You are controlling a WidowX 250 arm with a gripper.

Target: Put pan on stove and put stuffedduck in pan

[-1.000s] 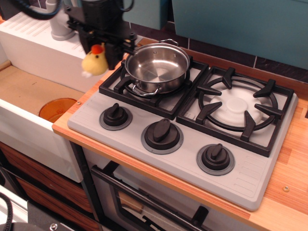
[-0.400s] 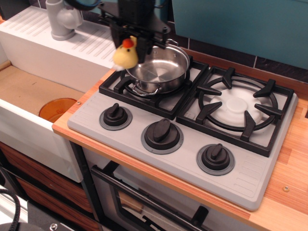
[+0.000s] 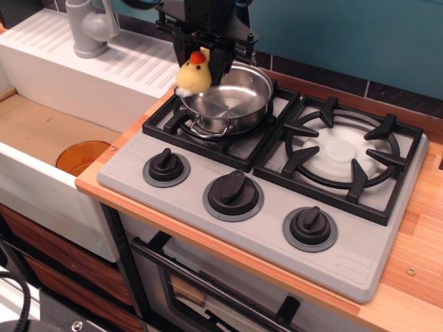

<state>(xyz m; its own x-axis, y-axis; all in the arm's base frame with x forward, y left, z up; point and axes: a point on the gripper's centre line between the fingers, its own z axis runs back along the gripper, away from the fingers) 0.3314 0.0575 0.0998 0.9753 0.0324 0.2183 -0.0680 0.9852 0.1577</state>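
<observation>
Wooden bench (image 3: pixel 415 277), light orange planks, runs along the right and front edge. Left of it, a white sink unit (image 3: pixel 48 180) with ribbed drainboard (image 3: pixel 131 62); basin floor tan, with an orange round bowl. Grey faucet (image 3: pixel 90 28) stands at the back of the drainboard. Rear wall: teal panel (image 3: pixel 346 34) above a row of dark tiles (image 3: pixel 387 90). Below the bench front, an oven door with black handle bar (image 3: pixel 208 287). Wood-grain drawer fronts (image 3: pixel 62 277) lower left. Lighting even, soft shadows.
</observation>
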